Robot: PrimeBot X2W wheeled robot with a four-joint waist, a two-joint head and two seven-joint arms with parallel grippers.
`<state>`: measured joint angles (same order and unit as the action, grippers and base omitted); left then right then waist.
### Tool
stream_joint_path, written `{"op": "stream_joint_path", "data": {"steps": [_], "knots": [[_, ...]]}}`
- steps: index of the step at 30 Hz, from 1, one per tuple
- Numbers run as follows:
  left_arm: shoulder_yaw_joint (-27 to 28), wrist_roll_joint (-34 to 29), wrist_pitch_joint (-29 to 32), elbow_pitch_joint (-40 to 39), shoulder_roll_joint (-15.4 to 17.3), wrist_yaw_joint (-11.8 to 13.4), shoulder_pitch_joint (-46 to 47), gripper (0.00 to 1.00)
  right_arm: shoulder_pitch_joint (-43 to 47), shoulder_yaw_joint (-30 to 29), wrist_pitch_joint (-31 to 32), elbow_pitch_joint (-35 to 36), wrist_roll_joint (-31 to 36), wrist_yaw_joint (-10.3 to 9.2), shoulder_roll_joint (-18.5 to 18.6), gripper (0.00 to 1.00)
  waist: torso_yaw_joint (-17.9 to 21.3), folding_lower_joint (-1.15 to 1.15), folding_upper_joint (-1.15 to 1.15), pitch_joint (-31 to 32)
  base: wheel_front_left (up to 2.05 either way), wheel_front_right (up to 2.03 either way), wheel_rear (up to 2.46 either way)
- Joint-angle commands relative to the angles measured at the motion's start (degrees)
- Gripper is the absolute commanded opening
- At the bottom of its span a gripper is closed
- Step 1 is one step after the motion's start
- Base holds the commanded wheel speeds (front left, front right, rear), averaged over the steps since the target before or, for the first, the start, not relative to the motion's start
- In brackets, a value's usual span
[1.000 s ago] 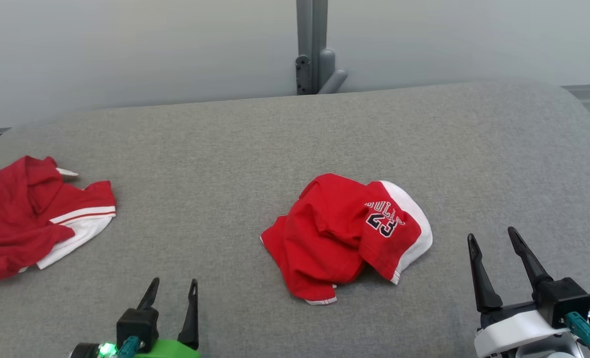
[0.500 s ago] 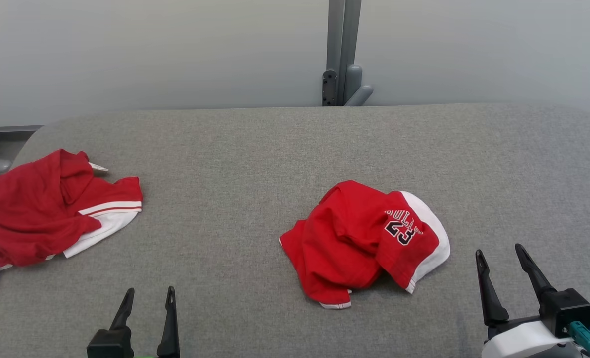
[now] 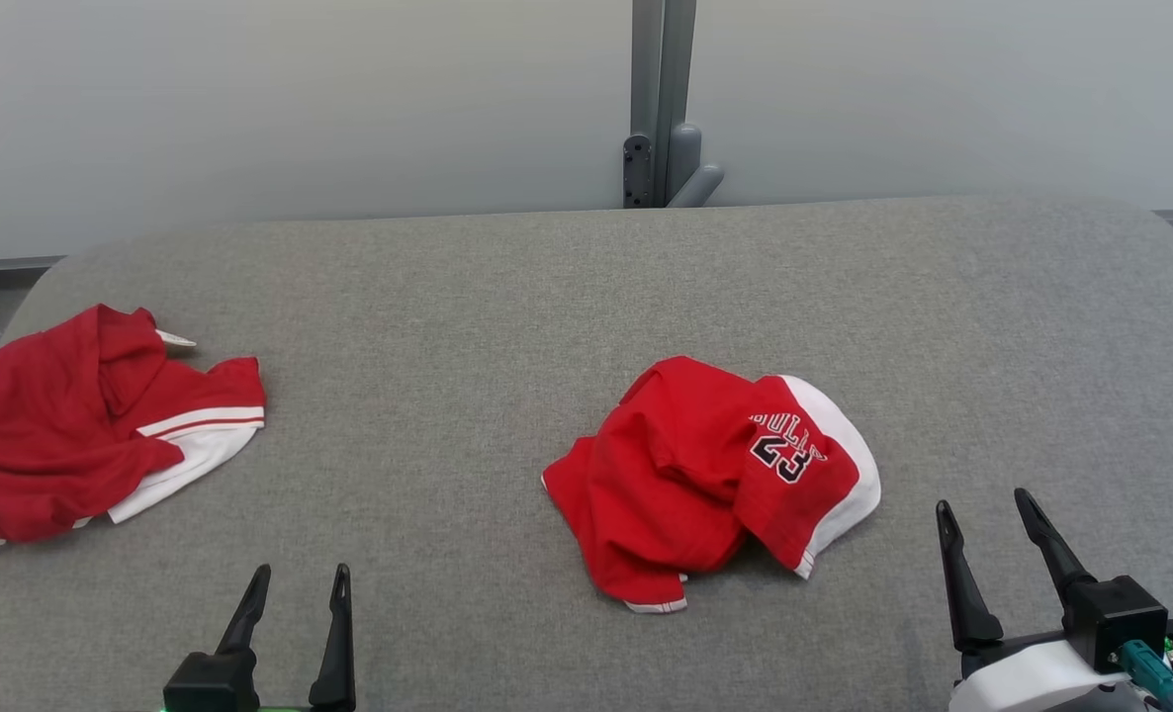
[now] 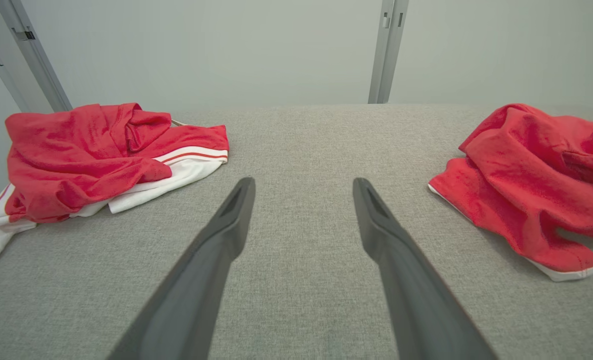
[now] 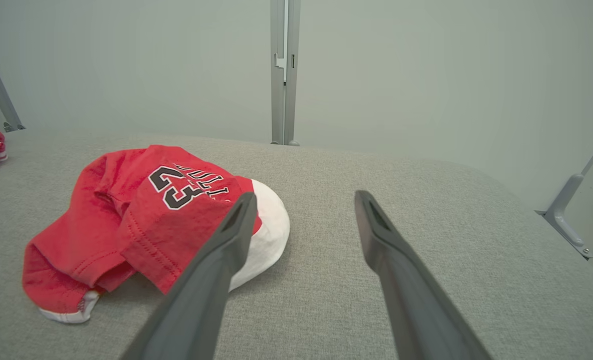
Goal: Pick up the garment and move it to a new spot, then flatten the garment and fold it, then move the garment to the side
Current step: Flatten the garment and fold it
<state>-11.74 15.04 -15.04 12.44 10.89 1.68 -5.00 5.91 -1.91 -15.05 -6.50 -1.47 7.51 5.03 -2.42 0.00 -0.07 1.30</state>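
Head view: a crumpled red "23" jersey [image 3: 710, 480] lies mid-way across the grey worktop [image 3: 448, 326], and another red-and-white garment [image 3: 92, 430] sits at its left edge. The left tool [image 3: 302, 572] and right tool [image 3: 983, 500] hang near the front, both spread and empty.
Left wrist view: that tool points at bare worktop between the two garments.
Right wrist view: the jersey lies just left of the tool, white panel nearest.

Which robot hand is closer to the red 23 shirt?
Right. The right hand sits just beside the shirt, by its white edge; the left hand is farther off on the other side.
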Motion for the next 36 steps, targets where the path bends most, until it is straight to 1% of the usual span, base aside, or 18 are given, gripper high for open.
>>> {"op": "stream_joint_path", "data": {"steps": [1,10,14,19,21,25,29,36], "knots": [[0.60,-0.45,-0.20,0.12,-0.34,-0.68,-0.84,1.00,-0.15,0.05,-0.19,-0.12,0.03,-0.04,-0.03,1.00,0.20,0.00,0.07,0.01,0.00,0.00,0.00],[2.99,-2.65,-0.21,0.74,-1.93,-3.07,-0.66,1.00,-0.63,0.42,-0.19,-0.20,-0.10,-0.04,0.09,1.00,0.98,0.00,0.07,-0.10,0.00,0.00,0.00],[2.54,-3.39,-0.20,1.20,-2.64,-4.41,0.47,1.00,-1.68,1.63,-0.19,-0.03,-0.33,-0.04,0.32,1.00,2.67,0.00,0.07,-0.45,0.00,0.00,0.00],[-1.53,-4.07,0.08,4.14,-4.16,-6.68,3.10,1.00,-2.39,2.22,-0.19,0.69,-0.76,-0.04,0.51,1.00,6.18,0.00,0.07,-1.40,0.00,0.00,0.00],[-2.58,-3.91,0.51,5.22,-4.43,-7.05,3.78,1.00,-2.48,2.25,-0.19,0.76,-0.84,-0.04,0.50,1.00,6.94,0.00,0.07,-1.64,0.00,0.00,0.00],[-6.52,-2.89,4.70,10.33,-5.60,-8.17,6.49,1.00,-2.78,2.41,-0.19,0.87,-1.07,-0.04,0.37,1.00,10.31,0.00,0.07,-2.85,0.00,0.00,0.00],[-8.66,-1.44,8.00,15.61,-6.31,-8.63,9.71,1.00,-3.23,2.15,-0.19,1.00,-1.50,-0.04,-0.01,1.00,13.11,0.00,0.07,-4.59,0.00,0.00,0.00],[-9.93,4.15,9.37,22.13,-7.47,-8.96,14.89,1.00,-4.50,2.39,-0.19,0.75,-1.99,-0.04,-0.56,1.00,15.94,0.00,0.07,-6.60,0.00,0.00,0.00]]}}
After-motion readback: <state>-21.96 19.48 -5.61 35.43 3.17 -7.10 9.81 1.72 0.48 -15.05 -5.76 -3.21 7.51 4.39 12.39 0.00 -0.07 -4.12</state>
